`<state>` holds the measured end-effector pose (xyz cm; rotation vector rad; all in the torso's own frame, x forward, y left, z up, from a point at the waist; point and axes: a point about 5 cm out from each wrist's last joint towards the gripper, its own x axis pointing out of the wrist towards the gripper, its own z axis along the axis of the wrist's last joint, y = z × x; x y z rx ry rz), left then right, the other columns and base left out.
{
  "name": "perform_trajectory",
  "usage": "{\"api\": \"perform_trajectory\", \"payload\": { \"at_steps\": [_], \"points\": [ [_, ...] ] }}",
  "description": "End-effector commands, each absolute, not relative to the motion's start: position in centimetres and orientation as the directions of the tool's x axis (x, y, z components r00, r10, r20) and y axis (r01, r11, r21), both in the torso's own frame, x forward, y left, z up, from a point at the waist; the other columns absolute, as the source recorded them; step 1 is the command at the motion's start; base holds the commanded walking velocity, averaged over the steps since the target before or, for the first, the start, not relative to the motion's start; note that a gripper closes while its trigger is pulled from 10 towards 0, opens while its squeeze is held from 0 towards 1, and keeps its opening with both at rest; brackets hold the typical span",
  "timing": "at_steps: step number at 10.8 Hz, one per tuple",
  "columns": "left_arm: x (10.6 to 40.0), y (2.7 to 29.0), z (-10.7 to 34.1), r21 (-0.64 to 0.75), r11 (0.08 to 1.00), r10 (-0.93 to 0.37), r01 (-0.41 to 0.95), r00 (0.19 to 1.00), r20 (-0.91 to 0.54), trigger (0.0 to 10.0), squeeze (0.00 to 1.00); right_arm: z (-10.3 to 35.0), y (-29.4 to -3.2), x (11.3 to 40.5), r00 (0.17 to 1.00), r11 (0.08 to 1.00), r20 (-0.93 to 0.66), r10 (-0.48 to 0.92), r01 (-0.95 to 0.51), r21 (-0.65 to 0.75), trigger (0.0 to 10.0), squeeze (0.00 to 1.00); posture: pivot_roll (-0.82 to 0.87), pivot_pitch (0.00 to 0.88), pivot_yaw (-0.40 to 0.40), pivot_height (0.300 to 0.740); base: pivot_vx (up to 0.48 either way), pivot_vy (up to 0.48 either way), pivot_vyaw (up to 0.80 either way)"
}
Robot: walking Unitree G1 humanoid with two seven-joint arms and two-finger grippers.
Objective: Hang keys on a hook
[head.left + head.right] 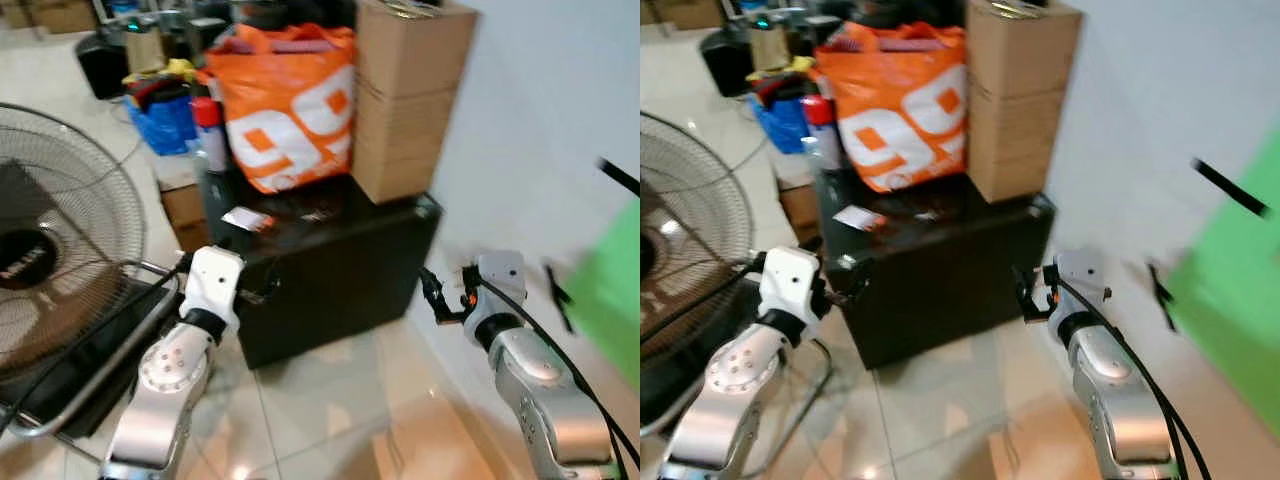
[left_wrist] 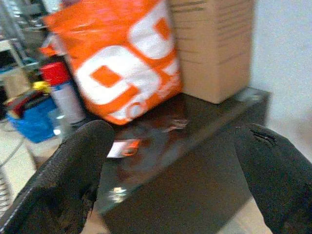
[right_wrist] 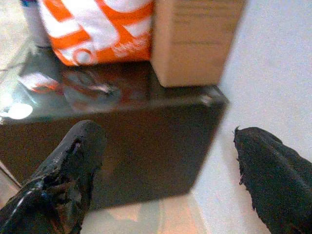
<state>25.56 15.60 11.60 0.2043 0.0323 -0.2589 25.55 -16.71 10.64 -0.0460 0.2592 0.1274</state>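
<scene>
Glossy black desk point(image 1: 350, 265) against a white wall carries an orange bag point(image 1: 290, 100) and cardboard box point(image 1: 410, 95); keys point(image 3: 95, 89) lie near its front. My left end effector point(image 2: 175, 180) and right end effector point(image 3: 180, 180) hover, fingers apart, empty.

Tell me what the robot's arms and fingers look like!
Both arms are shiny silver metal with rounded joints. Each wrist has a white blocky part, and a black cable runs along each arm. The left gripper and right gripper each have two thick black fingers with a rough, slightly worn surface.
</scene>
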Motion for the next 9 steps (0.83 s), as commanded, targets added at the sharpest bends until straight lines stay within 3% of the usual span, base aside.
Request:
{"api": "perform_trajectory", "payload": {
  "at_steps": [1, 9],
  "points": [
    [25.8, 16.0, 11.9, 0.209, 0.948, -0.235, 0.241, 0.971, -0.054, 10.0, 0.56, 10.8, -16.3, 25.7, 0.958, 0.989, -0.255, 0.131, -0.142, -0.028, 10.0, 1.0, -0.02, 0.0, 0.016, 0.74, 0.289, 0.0, 0.0],
    [26.4, 15.0, 11.5, 0.192, 0.94, -0.277, 0.283, 0.959, -0.058, 10.0, 0.56, 11.0, -16.6, 25.8, 0.963, 0.99, -0.242, 0.115, -0.131, -0.052, 10.0, 1.0, -0.05, 0.0, 0.05, 0.74, 0.304, 0.0, 0.0]
  ]
}}
